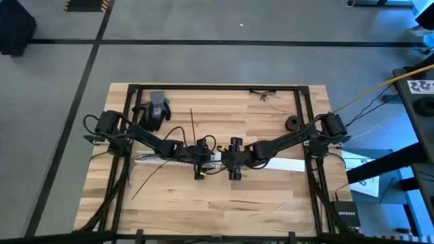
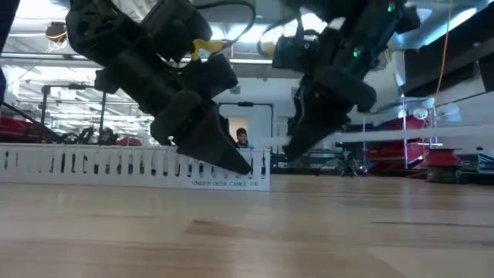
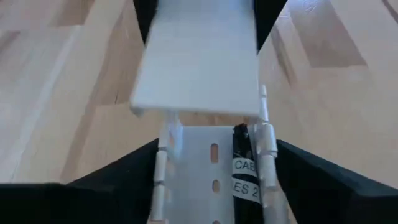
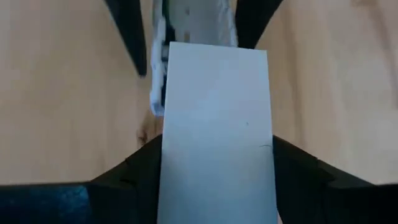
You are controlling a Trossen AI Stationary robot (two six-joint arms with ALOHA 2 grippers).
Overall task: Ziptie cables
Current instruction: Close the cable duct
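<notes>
Black glove (image 1: 157,110) lay at the table's (image 1: 271,203) far left corner, w/ the left gripper (image 1: 201,161) down mid-table, fingers (image 3: 112,186) closed on either side of the white slotted cable tray (image 2: 116,166), gripping it. Cables (image 1: 173,146), thin dark wires, looped around that arm and trailed toward the near-left of the table, partly hidden under it. Right gripper (image 1: 234,163) faced it just beside, fingers (image 4: 311,180) apart astride a flat white cover strip (image 4: 214,130); small dark roll (image 1: 293,123) sat far right.
</notes>
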